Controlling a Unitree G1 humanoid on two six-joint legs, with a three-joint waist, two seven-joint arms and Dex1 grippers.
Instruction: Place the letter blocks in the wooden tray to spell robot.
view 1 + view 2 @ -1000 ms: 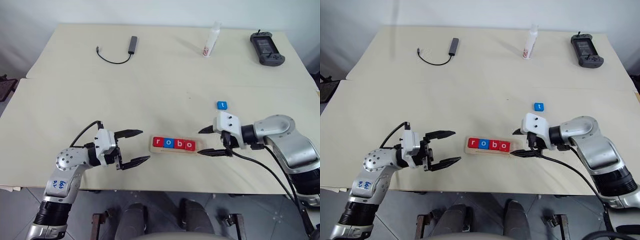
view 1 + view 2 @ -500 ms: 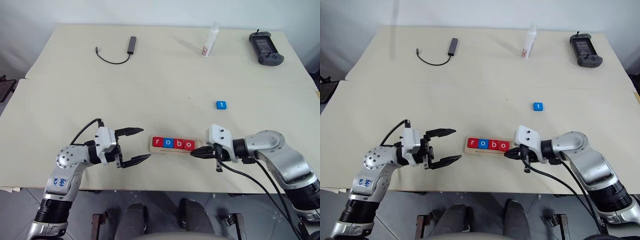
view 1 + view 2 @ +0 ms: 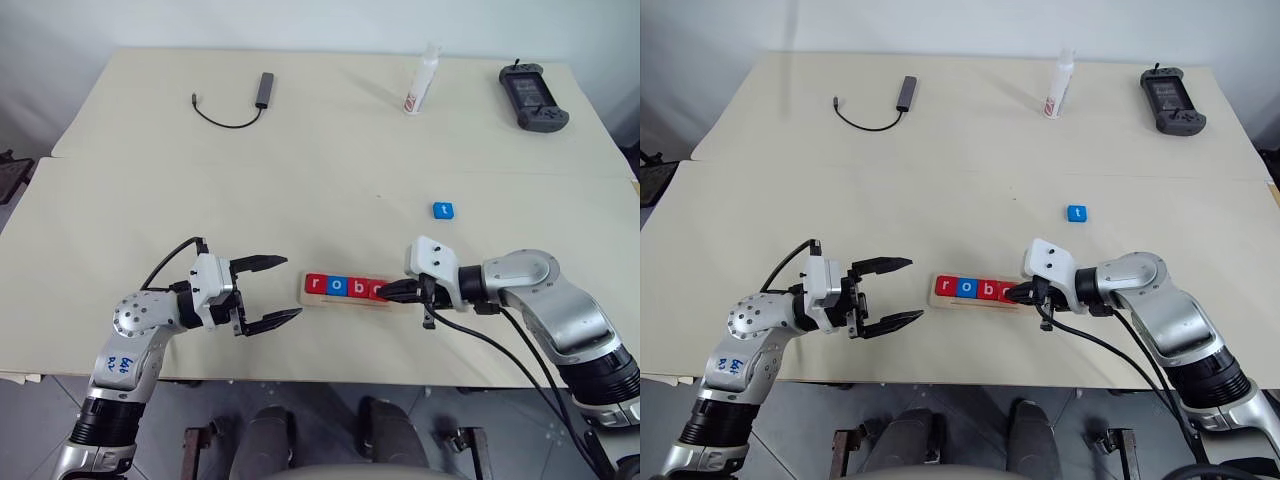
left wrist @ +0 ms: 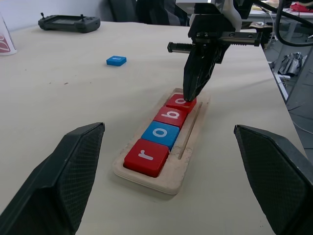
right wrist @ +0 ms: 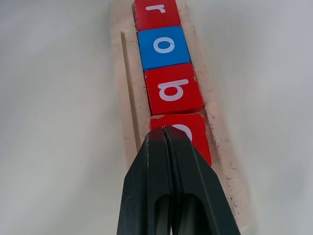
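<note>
- Near the front edge of the table [image 3: 330, 170], the wooden tray [image 3: 349, 302] lies lengthwise across the robot's view, with its groove running along the side nearest the robot.
- In the tray sit four letter blocks in a row, touching one another: a red r [image 3: 317, 285], a blue o [image 3: 338, 286], a red b [image 3: 358, 288] and a red o [image 3: 376, 290], reading "robo" from the robot's left to its right.
- The right end of the tray, past the red o, is partly hidden by the right gripper.
- The fifth block, a blue t [image 3: 443, 210], lies flat on the table, well apart from the tray, farther from the robot and to its right.
- The right gripper [image 3: 382, 292] has its two black fingers pressed together, holding nothing; the tip rests on or just above the red o at the right end of the row, as the right wrist view [image 5: 166, 134] shows.
- The left gripper [image 3: 274, 292] hangs just left of the tray with its fingers spread wide, empty, pointing toward the r end.
- Along the far side of the table lie a dark USB adapter [image 3: 264, 88] with a black cable, a small white bottle [image 3: 421, 82] and a black handheld controller [image 3: 534, 97], all well away from the tray.
</note>
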